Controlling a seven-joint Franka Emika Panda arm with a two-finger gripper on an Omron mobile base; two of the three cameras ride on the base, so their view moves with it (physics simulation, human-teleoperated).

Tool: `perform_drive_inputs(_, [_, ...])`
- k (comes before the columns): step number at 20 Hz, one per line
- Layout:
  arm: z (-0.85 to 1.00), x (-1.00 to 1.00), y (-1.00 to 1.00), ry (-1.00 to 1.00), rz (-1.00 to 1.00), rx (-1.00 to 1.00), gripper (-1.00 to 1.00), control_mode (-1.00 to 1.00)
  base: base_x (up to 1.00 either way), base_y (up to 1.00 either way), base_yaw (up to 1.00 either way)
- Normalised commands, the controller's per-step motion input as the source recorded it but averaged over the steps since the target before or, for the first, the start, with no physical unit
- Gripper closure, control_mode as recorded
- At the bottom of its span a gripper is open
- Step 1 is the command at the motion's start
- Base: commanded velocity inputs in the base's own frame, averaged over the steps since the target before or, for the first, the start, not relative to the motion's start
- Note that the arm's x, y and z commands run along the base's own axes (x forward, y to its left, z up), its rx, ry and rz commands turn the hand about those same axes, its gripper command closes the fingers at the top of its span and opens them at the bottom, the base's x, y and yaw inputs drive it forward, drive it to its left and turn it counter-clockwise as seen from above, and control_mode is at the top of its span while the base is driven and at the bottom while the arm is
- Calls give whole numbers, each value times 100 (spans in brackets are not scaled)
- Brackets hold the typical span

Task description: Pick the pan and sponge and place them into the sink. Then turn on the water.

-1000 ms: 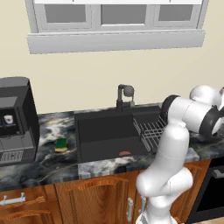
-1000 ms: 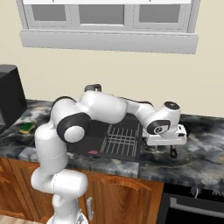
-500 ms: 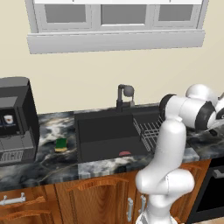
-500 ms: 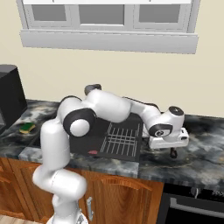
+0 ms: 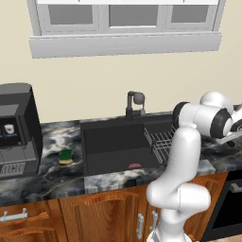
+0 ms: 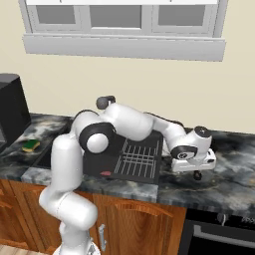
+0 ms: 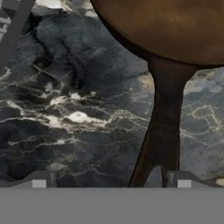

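text: none legible | labels: none; brands: none | numbers: none; signs: none

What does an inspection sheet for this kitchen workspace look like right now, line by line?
Surface: dark marbled counter over wooden cabinets.
Pan: brown, lying on the counter right of the sink, its handle running toward the gripper in the hand view.
Sponge: green over yellow, on the counter left of the sink.
Sink: black basin, nothing in it but a red drain; wire rack on its right side.
Water: none running from the faucet.
Clutter: black coffee machine at far left.
Gripper: low over the counter, open, fingertips either side of the pan handle.
Cables: nothing seen.
Surroundings: window above, cream wall.
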Motion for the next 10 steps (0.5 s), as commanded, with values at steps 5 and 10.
perform_drive_inputs(5, [-20,15,-6,-3,0,0,-100,-100,0,0,0])
perform_drive_inputs(10, [-13,20,-12,-4,0,0,-100,-100,0,0,0])
